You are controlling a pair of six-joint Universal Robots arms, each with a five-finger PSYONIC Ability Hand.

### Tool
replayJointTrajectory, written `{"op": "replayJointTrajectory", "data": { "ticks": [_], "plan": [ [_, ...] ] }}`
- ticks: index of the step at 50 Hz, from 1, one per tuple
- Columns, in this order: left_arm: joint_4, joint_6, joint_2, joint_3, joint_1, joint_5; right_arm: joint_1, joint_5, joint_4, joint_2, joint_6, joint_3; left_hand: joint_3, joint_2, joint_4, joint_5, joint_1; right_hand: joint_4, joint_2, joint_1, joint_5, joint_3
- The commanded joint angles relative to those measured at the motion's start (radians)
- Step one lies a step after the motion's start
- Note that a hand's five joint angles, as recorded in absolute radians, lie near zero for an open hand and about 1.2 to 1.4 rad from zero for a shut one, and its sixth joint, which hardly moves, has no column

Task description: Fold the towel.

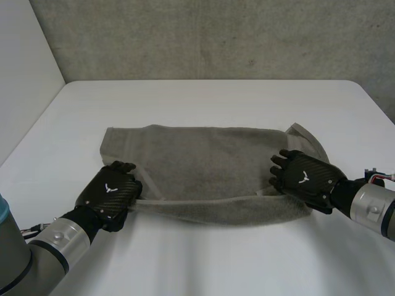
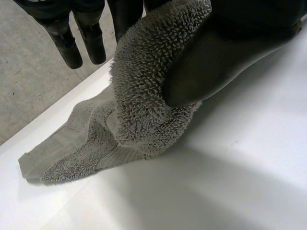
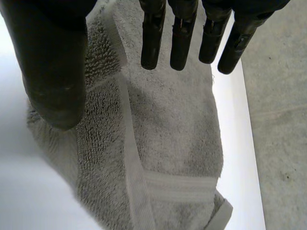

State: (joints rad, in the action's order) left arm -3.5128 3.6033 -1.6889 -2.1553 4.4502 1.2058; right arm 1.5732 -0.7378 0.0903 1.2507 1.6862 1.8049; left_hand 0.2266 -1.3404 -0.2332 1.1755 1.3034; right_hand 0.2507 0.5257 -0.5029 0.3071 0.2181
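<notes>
Grey terry towel, looped pile w/ flat woven bands, lies spread on smooth white counter, near edge rumpled. Left hand pinches its near corner, pile bunched round the thumb. Right hand sits over the opp. near corner, fingers straight, gripping nothing. Towel beyond both hands' fingertips.

The left hand covers one corner of the towel.
</notes>
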Motion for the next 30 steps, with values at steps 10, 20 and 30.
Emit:
{"op": "replayJointTrajectory", "data": {
  "ticks": [10, 20, 30],
  "plan": [
    [-0.002, 0.000, 0.000, 0.002, 0.032, 0.000, 0.011, 0.031, 0.147, -0.100, -0.213, -0.065, -0.052, -0.056, 0.059, 0.046, 0.093, -0.076, 0.058, -0.081, 0.102, -0.044],
    [0.000, -0.001, 0.003, 0.006, 0.038, -0.002, 0.007, 0.014, 0.175, -0.132, -0.238, -0.101, -0.052, -0.056, 0.059, 0.046, 0.093, -0.076, 0.320, -0.342, 0.364, -0.044],
    [0.002, -0.001, 0.023, 0.006, 0.041, 0.001, -0.064, 0.014, 0.408, -0.091, 0.015, -0.153, -0.052, -0.056, 0.059, 0.046, 0.093, -0.076, 0.871, -0.893, 0.915, -0.044]
  ]
}}
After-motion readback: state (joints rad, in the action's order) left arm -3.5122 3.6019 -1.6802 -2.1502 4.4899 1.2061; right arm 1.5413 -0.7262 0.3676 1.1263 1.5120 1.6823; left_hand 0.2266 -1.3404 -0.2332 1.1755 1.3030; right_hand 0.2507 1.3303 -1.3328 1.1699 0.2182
